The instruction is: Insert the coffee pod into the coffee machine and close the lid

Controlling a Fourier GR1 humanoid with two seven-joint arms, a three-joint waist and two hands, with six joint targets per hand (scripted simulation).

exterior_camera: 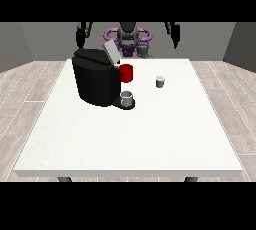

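Right of the coffee machine (96, 81), the coffee pod (160, 81) stands upright; both hands' fingers too small to tell.

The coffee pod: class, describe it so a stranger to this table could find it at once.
Start at the big black coffee machine on the left part of the white table. To its right, standing alone, is the coffee pod, a small grey cup. Unlike the red cup and the grey cup at the machine, it stands apart.
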